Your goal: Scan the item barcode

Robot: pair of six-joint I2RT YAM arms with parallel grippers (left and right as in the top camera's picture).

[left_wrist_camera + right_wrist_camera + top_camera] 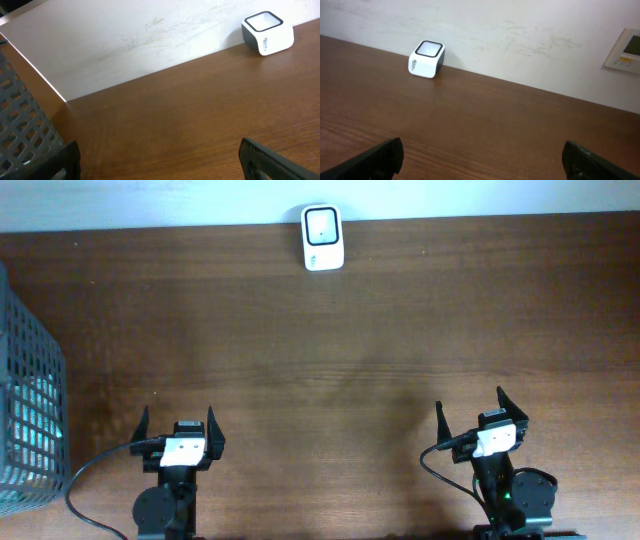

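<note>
A white barcode scanner (pixel 322 238) with a dark window on top stands at the table's far edge, against the wall; it also shows as the scanner (pixel 267 33) in the left wrist view and the scanner (pixel 426 59) in the right wrist view. The item with the barcode cannot be made out; something pale teal lies inside the grey basket (pixel 30 405) at the left. My left gripper (pixel 178 421) is open near the front edge with nothing between its fingers. My right gripper (pixel 470 405) is open too, holding nothing, at the front right.
The grey mesh basket (pixel 22 135) stands at the table's left edge, close to my left gripper. A white wall panel (pixel 626 51) hangs on the wall at the far right. Bare brown wood lies between the grippers and the scanner.
</note>
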